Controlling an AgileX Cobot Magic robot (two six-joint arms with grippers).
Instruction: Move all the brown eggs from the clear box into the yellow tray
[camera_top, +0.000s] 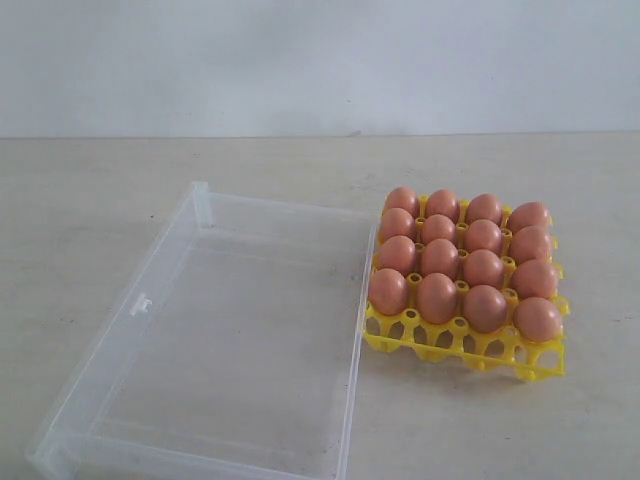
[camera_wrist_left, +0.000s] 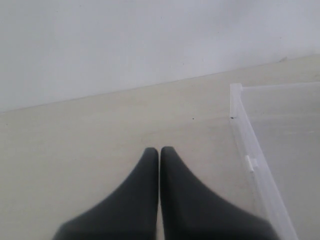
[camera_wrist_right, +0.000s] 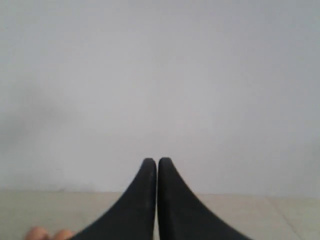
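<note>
The left pincer and the right pincer are pressed together on nothing, as the work seems done: the clear box beside the left one holds no egg, and the brown eggs fill the yellow tray near the right one.

The left gripper shows two matte black fingers with a smooth, even surface. Each has a narrow rounded tip and an outer edge that flares in a concave curve into a broad base toward the camera. The right gripper has fingers of the same kind: black, smooth, round-tipped, wide at the base.
</note>
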